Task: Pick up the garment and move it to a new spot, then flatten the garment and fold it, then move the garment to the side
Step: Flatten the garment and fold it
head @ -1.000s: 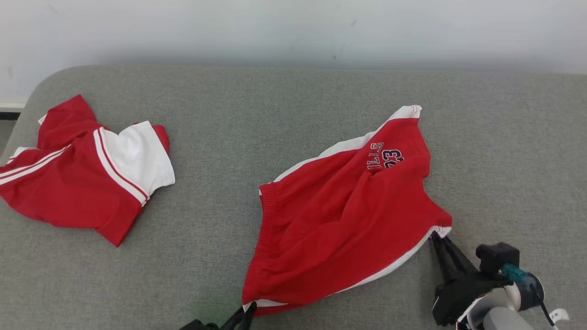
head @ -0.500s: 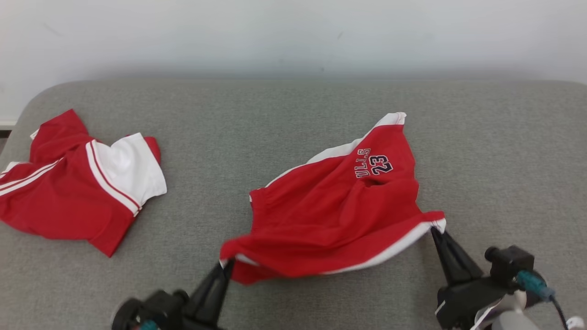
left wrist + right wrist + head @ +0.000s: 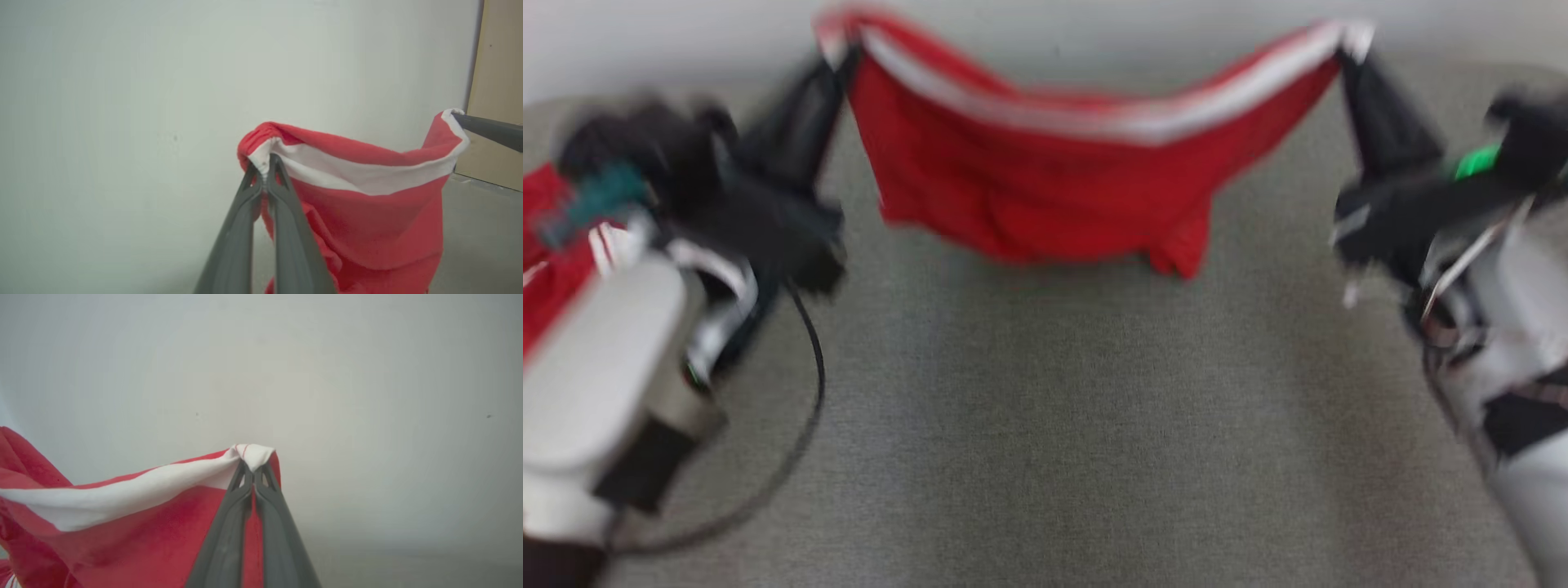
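The garment (image 3: 1054,188), red shorts with a white side stripe, hangs in the air above the grey surface, stretched between both grippers. My left gripper (image 3: 845,53) is shut on its upper left corner; in the left wrist view the left gripper (image 3: 265,169) pinches the white edge of the garment (image 3: 367,212). My right gripper (image 3: 1347,49) is shut on the upper right corner, and in the right wrist view the right gripper (image 3: 252,467) clamps the white tip of the garment (image 3: 135,522). The head view is blurred by motion.
A second red and white piece of clothing (image 3: 556,269) lies at the left edge, partly behind my left arm. The grey padded surface (image 3: 1045,425) stretches below. A pale wall stands behind, and a tan panel (image 3: 496,81) stands at the right of the left wrist view.
Both grippers closed on the garment's corners and rose, lifting it off the surface so it hangs stretched between them. The head view has also shifted.
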